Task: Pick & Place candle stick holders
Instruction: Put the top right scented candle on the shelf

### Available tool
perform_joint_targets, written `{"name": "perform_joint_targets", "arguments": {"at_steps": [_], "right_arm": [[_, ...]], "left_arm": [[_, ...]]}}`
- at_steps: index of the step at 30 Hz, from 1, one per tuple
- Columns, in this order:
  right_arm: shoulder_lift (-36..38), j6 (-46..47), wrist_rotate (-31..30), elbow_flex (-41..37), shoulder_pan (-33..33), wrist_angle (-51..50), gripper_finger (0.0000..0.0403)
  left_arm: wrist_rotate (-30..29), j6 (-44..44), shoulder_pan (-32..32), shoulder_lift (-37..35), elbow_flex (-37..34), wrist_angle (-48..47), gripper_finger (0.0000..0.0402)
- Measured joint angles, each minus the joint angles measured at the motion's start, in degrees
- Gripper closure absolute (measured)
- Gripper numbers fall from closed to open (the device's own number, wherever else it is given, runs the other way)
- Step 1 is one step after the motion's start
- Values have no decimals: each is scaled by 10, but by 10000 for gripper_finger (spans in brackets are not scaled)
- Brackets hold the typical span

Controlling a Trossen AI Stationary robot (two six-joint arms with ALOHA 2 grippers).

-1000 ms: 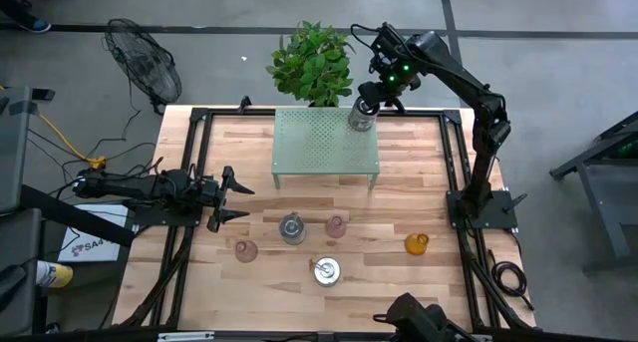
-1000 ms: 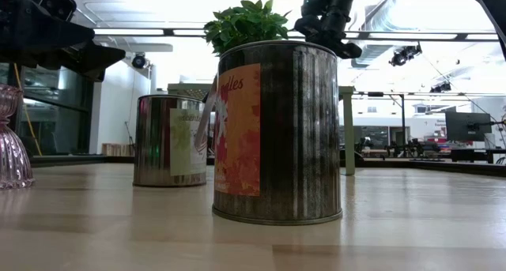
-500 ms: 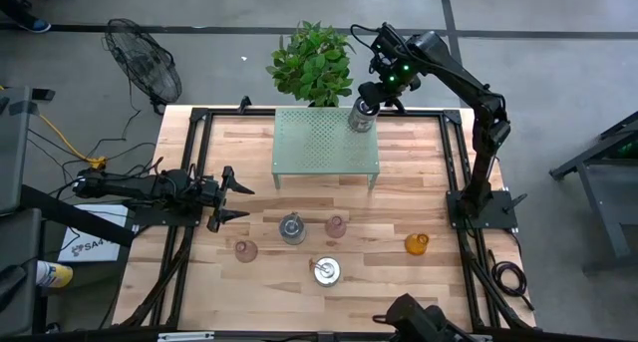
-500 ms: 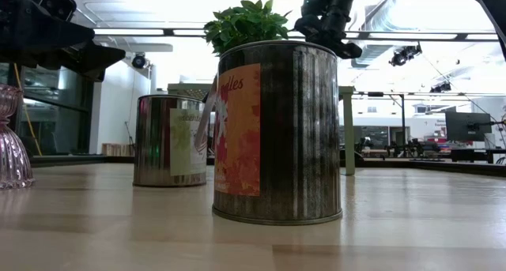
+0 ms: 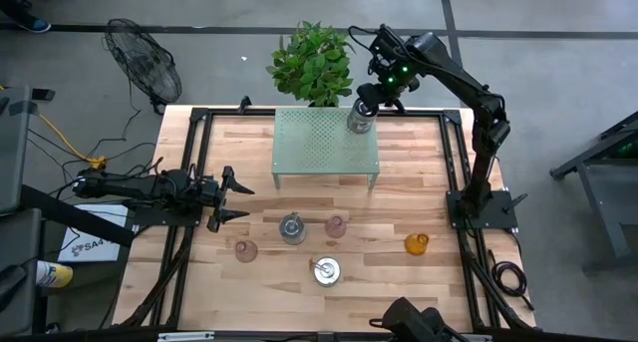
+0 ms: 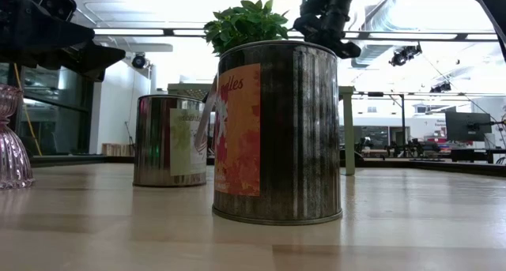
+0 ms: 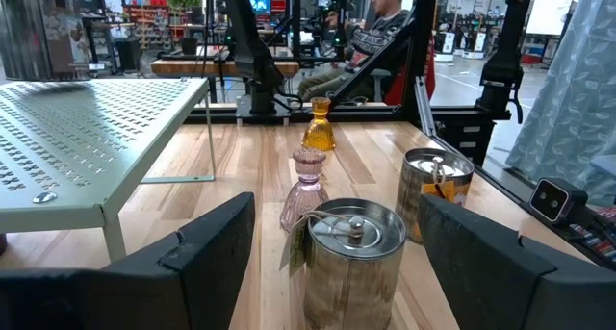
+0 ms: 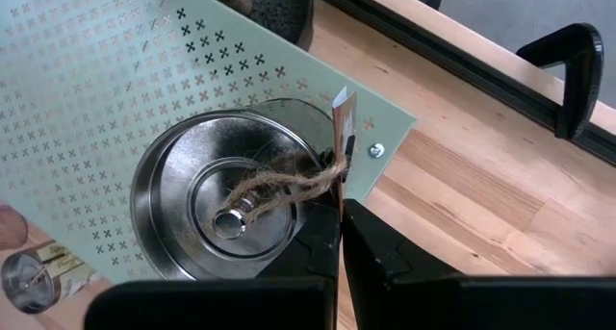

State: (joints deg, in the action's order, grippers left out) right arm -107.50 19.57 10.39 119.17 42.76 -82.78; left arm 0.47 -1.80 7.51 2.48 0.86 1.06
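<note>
My right gripper (image 5: 362, 105) is shut over a silver candle holder (image 8: 226, 210) at the far right corner of the green perforated shelf (image 5: 324, 138). My left gripper (image 5: 237, 197) is open and empty near the table's left side, level, pointing right. On the table stand two more silver holders (image 5: 292, 226) (image 5: 326, 271), two pink glass holders (image 5: 336, 225) (image 5: 245, 250) and an amber holder (image 5: 417, 244). One silver holder (image 7: 351, 253) stands just in front of the left fingers. My right gripper pinches a thin card tag (image 8: 341, 176) between its two fingers. The tag is tied by brown twine (image 8: 289, 186) to the knob (image 8: 229, 221) on the holder's top. The fingers come from above, pointing down. The holder is upright over the shelf's corner; I cannot tell whether it rests on the shelf.
A potted green plant (image 5: 312, 63) stands just beyond the table's far edge, behind the shelf. Black frame rails (image 5: 194, 163) run along the table's edges. A fan (image 5: 145, 63) stands on the floor at the far left. A seated person (image 7: 385, 32) shows in the room beyond.
</note>
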Motion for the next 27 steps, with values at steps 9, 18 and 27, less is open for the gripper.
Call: {"name": "perform_joint_targets", "arguments": {"at_steps": [9,18,27], "right_arm": [[-9,1,0,0,-5,1,402],[-9,5,-8,0,-4,3,381],[-9,5,-10,0,-4,3,338]], "left_arm": [[0,0,0,0,0,0,114],[0,0,0,0,0,0,114],[0,0,0,0,0,0,114]]}}
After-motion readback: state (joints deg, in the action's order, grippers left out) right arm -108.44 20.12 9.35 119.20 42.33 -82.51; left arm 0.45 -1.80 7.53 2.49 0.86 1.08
